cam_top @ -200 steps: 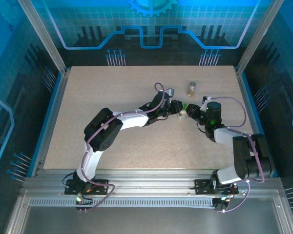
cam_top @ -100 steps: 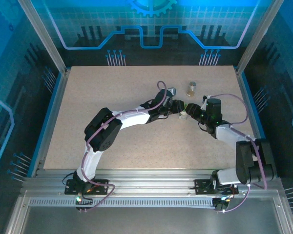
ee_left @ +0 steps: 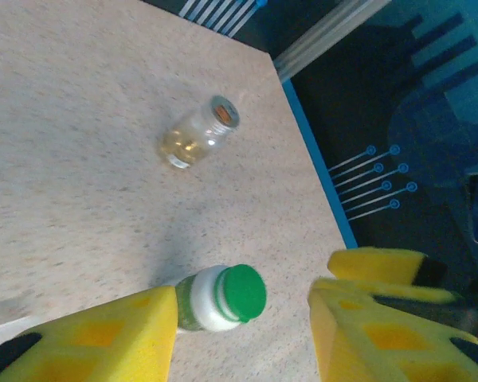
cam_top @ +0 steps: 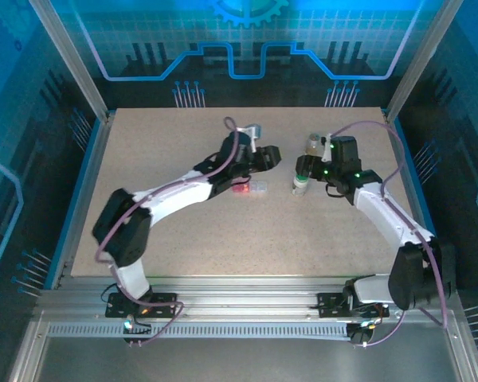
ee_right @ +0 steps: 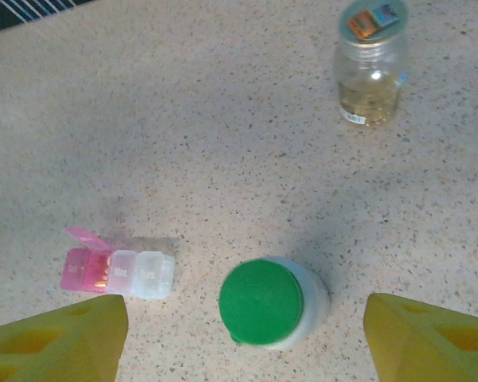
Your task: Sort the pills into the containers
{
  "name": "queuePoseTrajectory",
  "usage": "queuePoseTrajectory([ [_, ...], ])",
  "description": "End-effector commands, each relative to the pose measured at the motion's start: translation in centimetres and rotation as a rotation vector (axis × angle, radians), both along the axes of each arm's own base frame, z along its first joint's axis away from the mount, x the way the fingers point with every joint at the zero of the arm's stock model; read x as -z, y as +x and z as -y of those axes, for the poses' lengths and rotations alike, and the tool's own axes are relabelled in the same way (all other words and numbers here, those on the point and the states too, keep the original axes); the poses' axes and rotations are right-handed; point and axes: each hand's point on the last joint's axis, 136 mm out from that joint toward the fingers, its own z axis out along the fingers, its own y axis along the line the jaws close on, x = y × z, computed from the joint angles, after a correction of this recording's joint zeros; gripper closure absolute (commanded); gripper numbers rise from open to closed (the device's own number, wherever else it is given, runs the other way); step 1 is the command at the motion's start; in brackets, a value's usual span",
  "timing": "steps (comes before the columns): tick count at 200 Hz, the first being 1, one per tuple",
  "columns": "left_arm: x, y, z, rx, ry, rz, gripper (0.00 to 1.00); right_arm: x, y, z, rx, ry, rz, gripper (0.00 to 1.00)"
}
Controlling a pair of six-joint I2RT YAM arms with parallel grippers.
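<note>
The white bottle with a green cap [cam_top: 300, 185] stands upright on the speckled beige tabletop [cam_top: 183, 239], right of centre and toward the far side. In the right wrist view the same bottle [ee_right: 272, 303] is seen from above, its round cap facing the camera. Beyond it, nearer the far edge, stands the amber-tinted glass vial [cam_top: 312, 143], also upright, with yellowish contents and an orange-and-blue label on its lid [ee_right: 372, 68]. The two are near each other but apart. To the bottle's left lies the clear-and-pink rectangular pill box [cam_top: 251, 189], flat on the table. A pink flap stands up at its pink end, and its other compartments look clear or white [ee_right: 119, 269]. The right gripper [ee_right: 243, 342] hangs over the bottle with its yellow foam fingers [ee_right: 56, 338] spread wide. They hold nothing, and the bottle lies between them in the view without touching either. In the top view it sits just above the bottle [cam_top: 309, 169]. The left gripper [cam_top: 267, 157] hovers over the table between the pill box and the vial. Its yellow pads [ee_left: 103, 334] are likewise far apart and empty [ee_left: 243, 334]. The bottle [ee_left: 223, 298] shows partly behind one pad; whether they touch cannot be told from that view, though from above they look apart. The vial [ee_left: 195, 137] stands farther off.
</note>
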Motion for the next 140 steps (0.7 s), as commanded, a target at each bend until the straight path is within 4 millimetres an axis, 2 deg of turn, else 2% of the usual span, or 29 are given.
queuePoseTrajectory([
  [1, 1.1, -1.1, -3.7, -0.051, 0.098, 0.033, 0.48, 3.0, -0.7, 0.6, -0.020, -0.179, -0.118, 0.20],
  [36, 2.0, -4.0, -8.0, -0.087, 0.194, 0.067, 0.32, 5.3, 0.2, -0.2, -0.029, -0.278, -0.166, 0.18],
  [67, 2.2, -5.4, -10.4, -0.114, 0.216, 0.085, 0.27, 7.5, 0.9, -1.0, -0.038, -0.310, -0.212, 0.20],
  [120, 3.1, -5.9, -11.7, -0.124, 0.229, 0.083, 0.27, 9.6, 2.2, -1.3, -0.033, -0.337, -0.287, 0.33],
  [140, 3.4, -5.9, -12.0, -0.128, 0.229, 0.083, 0.27, 9.6, 2.2, -1.4, -0.034, -0.341, -0.296, 0.43],
])
